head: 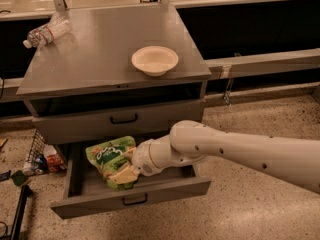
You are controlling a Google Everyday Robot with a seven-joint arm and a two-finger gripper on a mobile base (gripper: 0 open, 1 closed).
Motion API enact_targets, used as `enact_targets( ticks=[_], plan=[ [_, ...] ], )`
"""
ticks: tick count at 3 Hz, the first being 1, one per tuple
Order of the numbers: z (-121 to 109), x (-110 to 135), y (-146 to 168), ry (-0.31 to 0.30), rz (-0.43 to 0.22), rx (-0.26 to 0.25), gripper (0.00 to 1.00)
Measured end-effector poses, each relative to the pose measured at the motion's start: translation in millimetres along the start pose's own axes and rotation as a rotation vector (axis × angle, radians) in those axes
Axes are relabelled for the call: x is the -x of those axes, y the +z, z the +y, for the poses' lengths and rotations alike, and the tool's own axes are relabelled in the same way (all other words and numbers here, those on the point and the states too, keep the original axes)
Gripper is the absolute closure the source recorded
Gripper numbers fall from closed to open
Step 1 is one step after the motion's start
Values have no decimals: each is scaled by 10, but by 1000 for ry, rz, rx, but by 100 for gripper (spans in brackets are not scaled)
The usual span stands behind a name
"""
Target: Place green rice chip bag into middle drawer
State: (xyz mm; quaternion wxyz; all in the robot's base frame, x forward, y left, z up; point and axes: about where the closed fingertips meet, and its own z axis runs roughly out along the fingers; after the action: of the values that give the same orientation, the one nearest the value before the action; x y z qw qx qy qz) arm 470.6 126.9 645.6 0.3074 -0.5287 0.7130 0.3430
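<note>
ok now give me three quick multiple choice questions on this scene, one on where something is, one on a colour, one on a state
1. Where is the green rice chip bag?
A. on the floor
B. over the open drawer, at the gripper
C. inside a shut drawer

2. What colour is the bowl?
A. white
B. red
C. black

3. How is the clear bottle placed?
A. upright
B. inside the bowl
C. lying on its side

Answers:
1 B: the bag lies within the open drawer's outline, with the gripper against its right side.
2 A: the bowl on the cabinet top is plain white.
3 C: the bottle lies flat near the top's back left corner.
</note>
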Motion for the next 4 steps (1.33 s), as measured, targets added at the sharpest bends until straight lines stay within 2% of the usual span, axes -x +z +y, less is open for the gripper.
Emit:
enact_targets(
  ticks=[1, 2, 3, 4],
  plan=[
    [-236, -313, 206, -52, 42, 4, 100],
    [-581, -613, 472, -82, 71, 20, 100],
    [-913, -868, 687, -76, 77, 14, 100],
    [-1282, -1111, 863, -32, 73, -20, 75]
  ],
)
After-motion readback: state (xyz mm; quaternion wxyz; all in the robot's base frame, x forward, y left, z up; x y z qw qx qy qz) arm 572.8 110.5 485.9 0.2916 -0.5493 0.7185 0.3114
